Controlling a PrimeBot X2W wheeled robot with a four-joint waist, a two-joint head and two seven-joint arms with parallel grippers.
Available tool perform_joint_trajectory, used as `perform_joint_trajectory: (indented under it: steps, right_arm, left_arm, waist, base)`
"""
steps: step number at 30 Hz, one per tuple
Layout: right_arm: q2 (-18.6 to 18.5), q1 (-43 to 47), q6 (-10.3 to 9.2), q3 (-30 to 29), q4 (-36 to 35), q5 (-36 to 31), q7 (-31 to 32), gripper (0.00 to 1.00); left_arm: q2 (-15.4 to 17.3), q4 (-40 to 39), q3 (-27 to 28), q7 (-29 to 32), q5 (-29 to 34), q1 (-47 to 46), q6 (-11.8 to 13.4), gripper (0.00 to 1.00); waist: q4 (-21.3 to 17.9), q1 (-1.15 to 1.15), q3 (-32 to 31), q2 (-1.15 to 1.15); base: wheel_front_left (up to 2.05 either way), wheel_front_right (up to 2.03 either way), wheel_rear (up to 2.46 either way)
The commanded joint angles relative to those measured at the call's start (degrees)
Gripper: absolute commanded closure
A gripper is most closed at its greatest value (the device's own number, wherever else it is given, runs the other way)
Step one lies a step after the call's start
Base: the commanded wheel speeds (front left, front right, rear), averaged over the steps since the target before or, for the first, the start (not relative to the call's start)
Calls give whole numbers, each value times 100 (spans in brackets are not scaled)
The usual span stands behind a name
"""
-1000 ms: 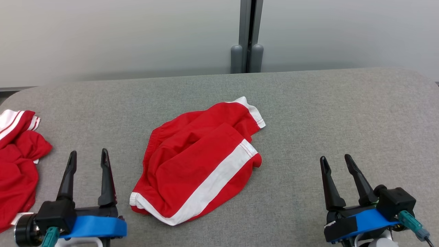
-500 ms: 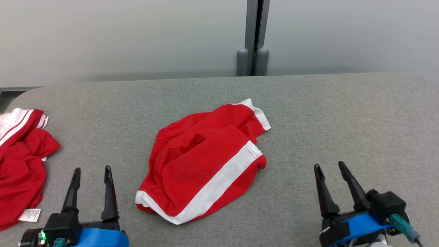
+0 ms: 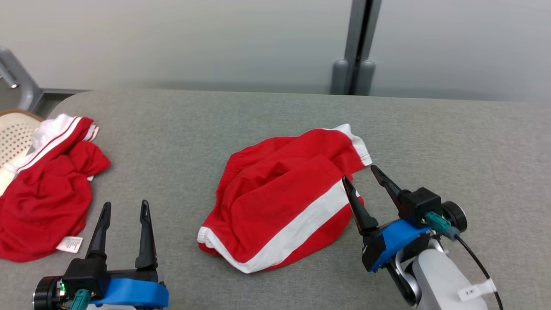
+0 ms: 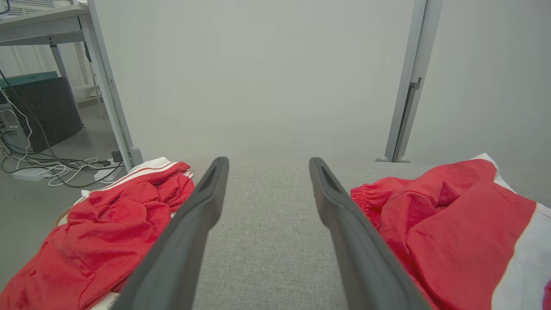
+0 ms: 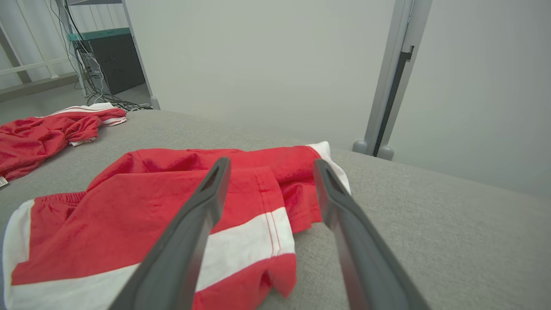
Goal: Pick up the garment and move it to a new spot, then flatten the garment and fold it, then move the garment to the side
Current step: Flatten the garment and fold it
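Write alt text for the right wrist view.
Open right gripper points at the hem of crumpled red shorts with a white stripe on a grey table. Another red garment lies at the view's far left.

Pale partition wall [image 3: 172,38], grey post [image 3: 355,43] behind; grey felt tabletop [image 3: 452,142]; cables [image 4: 51,165] on floor [image 4: 26,206], left.
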Motion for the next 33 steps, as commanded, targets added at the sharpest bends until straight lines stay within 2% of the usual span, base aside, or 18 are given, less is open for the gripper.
perform_joint_trajectory:
  steps: [1,10,21,22,27,33]
  right_arm:
    - [-22,-243,3,28,249,-21,-4,0]
    - [-192,-918,3,-62,1770,-75,-30,0]
    - [-89,-1180,3,388,2707,518,-79,0]
    - [-83,-1206,3,455,2751,567,-82,100]
    - [-113,-1307,3,635,2807,830,-114,100]
    - [-196,-1003,3,547,2140,877,-113,100]
  left_arm:
    - [-17,7,0,-17,27,-115,-32,0]
    - [-88,-6,-134,-17,13,-273,-85,0]
    - [-117,31,-166,-17,-22,-335,-100,0]
    - [-119,40,-172,-17,-21,-347,-104,0]
    - [-122,62,-149,-17,-27,-335,-79,0]
    - [-123,21,-68,-17,-80,-177,-60,0]
  waist:
    - [177,0,79,0]
    - [681,0,293,0]
    - [842,0,368,0]
    - [848,0,366,0]
    - [787,0,310,0]
    - [484,0,229,0]
  base:
    - [0,0,0]
    - [0,0,0]
    - [0,0,0]
    - [0,0,0]
    - [0,0,0]
    - [0,0,0]
